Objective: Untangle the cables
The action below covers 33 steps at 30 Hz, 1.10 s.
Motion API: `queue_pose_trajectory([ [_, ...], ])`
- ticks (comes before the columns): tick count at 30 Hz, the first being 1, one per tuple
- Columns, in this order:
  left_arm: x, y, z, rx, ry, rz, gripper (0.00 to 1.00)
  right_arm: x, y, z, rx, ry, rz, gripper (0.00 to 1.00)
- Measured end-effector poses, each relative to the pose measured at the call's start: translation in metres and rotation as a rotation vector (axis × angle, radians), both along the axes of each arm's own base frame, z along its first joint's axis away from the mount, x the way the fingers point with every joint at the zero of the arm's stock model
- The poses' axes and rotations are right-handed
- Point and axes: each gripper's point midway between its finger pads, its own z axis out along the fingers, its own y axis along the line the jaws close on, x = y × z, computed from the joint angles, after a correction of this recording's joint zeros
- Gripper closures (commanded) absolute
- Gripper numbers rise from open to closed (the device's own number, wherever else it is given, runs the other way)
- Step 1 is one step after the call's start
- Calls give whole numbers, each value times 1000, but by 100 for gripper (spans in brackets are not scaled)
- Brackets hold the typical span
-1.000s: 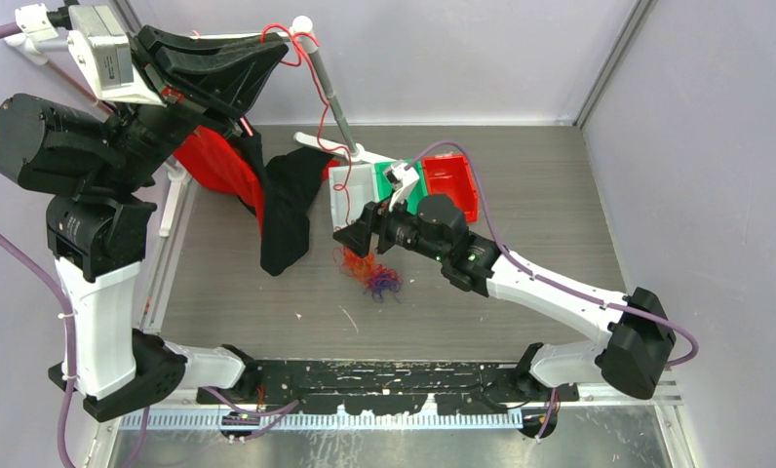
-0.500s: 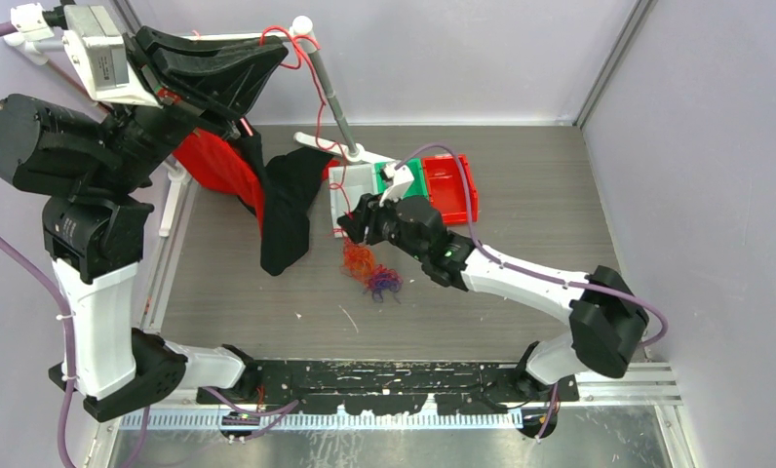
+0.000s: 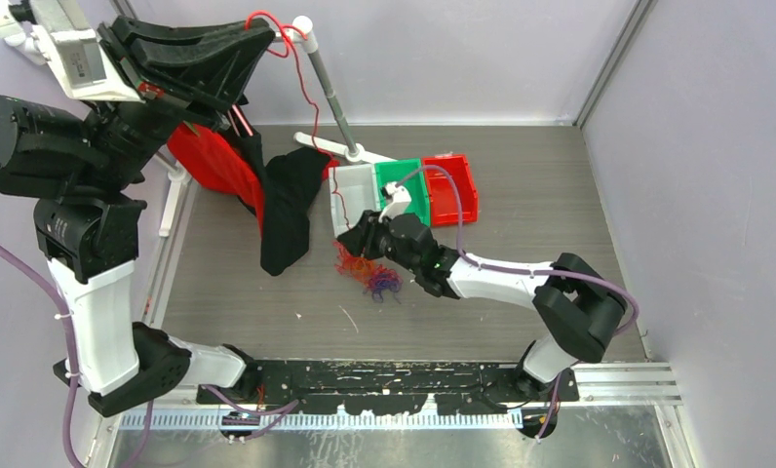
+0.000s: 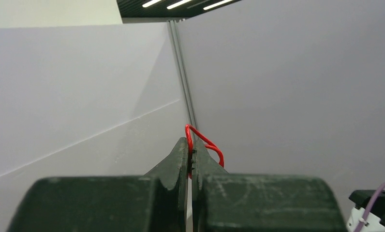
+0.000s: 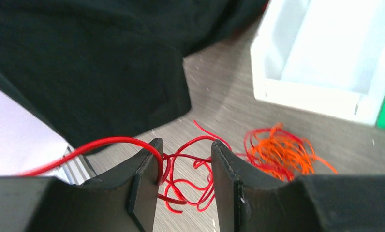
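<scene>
Top external, left pincer (image 3: 254,32) raised higher, clamping red cable (image 4: 187,135), right pincer (image 3: 348,234) narrowed, ajar around it

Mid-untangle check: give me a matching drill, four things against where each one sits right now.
1. red cable
2. orange clump
3. purple clump
4. white bin

A. directly left of the green bin
B. pinched high up in the left fingers
C. on the table, close to the white bin
D. on the table, on the orange clump's near side

Pairs: 1-B, 2-C, 3-D, 4-A
</scene>
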Motion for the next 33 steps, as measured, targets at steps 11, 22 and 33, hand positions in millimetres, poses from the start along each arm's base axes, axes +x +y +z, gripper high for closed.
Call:
queue_pose_trajectory([
  [11, -13, 21, 48, -88, -202, 93, 100, -27, -16, -76, -55, 173, -11, 52],
  [22, -34, 53, 96, -218, -434, 223, 100, -40, -12, -102, -92, 221, 2, 51],
  [33, -63, 91, 126, -358, -592, 347, 100, -49, -25, -134, -156, 289, -25, 51],
])
